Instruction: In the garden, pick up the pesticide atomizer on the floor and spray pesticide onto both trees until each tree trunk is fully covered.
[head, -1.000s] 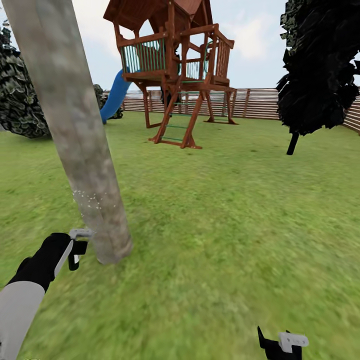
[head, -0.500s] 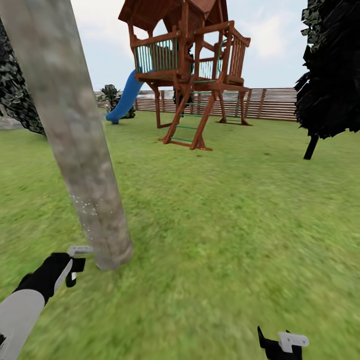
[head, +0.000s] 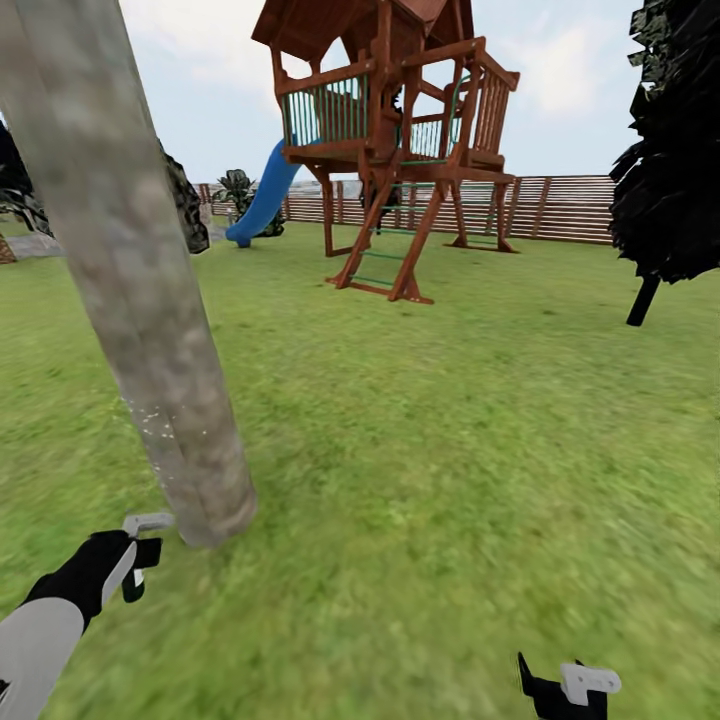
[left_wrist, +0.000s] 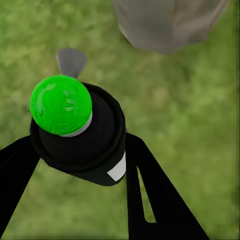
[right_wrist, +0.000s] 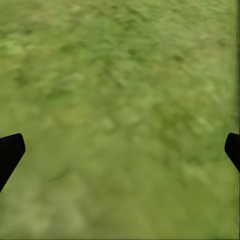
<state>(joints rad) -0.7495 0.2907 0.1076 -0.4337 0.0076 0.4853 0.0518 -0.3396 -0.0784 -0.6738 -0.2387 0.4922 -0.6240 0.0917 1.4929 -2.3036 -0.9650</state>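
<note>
1. Two black fingers (left_wrist: 150, 195) of the left gripper (head: 135, 560) are closed around the atomizer (left_wrist: 80, 130), a black bottle with a round green cap (left_wrist: 61, 105) and a grey nozzle (left_wrist: 71, 61); one finger presses each side of the bottle.
2. In the head view the left gripper hangs low over the lawn (head: 450, 450), with its pale piece just beside the foot of the tree trunk (head: 150, 330).
3. The right gripper (right_wrist: 120, 150) is spread wide and empty, its finger tips at the two edges of the right wrist view, with grass between them. In the head view it sits low on the right (head: 565, 688), well apart from the trunk.
4. A thin haze of white specks (head: 150, 425) lies on the trunk's lower left side.
5. Farther off stands a wooden play tower (head: 400, 120) with a blue slide (head: 262, 195), and behind it a brown slat fence (head: 560, 208).
6. A dark tree (head: 675, 150) stands at the right.
</note>
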